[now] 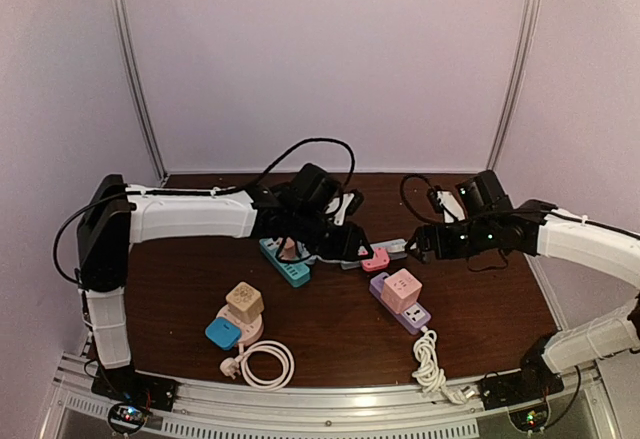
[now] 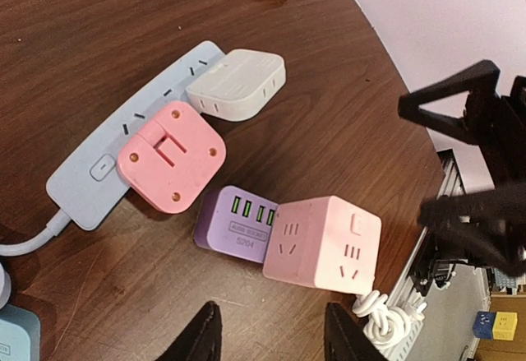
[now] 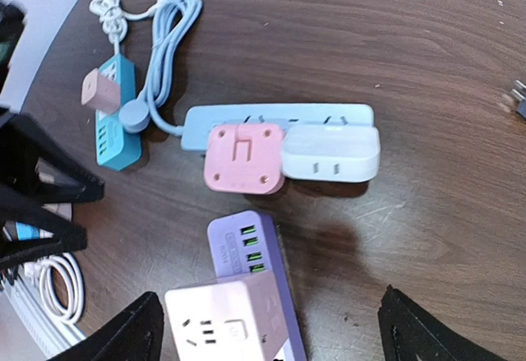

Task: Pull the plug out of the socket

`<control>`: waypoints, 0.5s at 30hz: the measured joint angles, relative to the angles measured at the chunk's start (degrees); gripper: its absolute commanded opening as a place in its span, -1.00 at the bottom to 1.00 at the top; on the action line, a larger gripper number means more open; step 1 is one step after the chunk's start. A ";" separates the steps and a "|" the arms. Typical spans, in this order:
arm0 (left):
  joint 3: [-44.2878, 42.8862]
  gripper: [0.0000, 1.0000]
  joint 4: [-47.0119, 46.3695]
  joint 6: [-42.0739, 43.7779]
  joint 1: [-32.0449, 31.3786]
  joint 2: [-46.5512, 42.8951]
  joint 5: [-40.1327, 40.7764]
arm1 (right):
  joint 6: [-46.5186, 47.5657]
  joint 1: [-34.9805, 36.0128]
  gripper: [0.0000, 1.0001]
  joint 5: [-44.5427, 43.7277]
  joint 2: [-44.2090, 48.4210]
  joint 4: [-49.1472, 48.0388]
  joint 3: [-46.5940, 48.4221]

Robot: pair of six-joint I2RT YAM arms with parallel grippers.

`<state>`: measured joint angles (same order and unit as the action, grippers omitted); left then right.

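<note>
A pale blue power strip (image 1: 392,248) lies at the table's middle with a flat pink plug (image 1: 376,258) and a white plug plugged into it. In the left wrist view the pink plug (image 2: 173,155) and the white plug (image 2: 236,84) sit side by side on the strip (image 2: 90,184). They also show in the right wrist view: pink plug (image 3: 244,158), white plug (image 3: 331,153), strip (image 3: 329,115). My left gripper (image 1: 350,244) (image 2: 271,340) is open, just left of the strip. My right gripper (image 1: 415,246) (image 3: 275,336) is open wide, just right of it. Neither touches a plug.
A purple strip (image 1: 410,311) with a pink cube socket (image 1: 402,287) lies near the blue strip. A teal strip (image 1: 285,262) with a small cube is on the left. A round pink strip with a tan cube (image 1: 244,302), a blue plug (image 1: 222,333) and white cables (image 1: 265,364) lie in front.
</note>
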<state>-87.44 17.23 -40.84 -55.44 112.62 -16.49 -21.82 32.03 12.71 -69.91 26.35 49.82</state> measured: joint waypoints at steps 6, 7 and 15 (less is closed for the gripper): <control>1.07 -0.12 -0.72 -0.35 0.07 0.98 -0.24 | 2.03 8.72 0.81 -2.14 0.57 2.23 -1.11; 1.14 -0.12 -0.74 -0.42 0.09 1.07 -0.26 | 2.34 9.35 0.81 -2.45 0.44 2.69 -1.11; 2.03 -0.12 -1.18 -0.74 0.33 1.09 -0.46 | 4.72 14.75 0.74 -6.71 -3.91 5.62 -0.87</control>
<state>-85.41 16.05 -41.58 -55.11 113.71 -16.95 -17.10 46.78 6.00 -73.82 31.97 48.95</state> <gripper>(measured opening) 0.440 0.886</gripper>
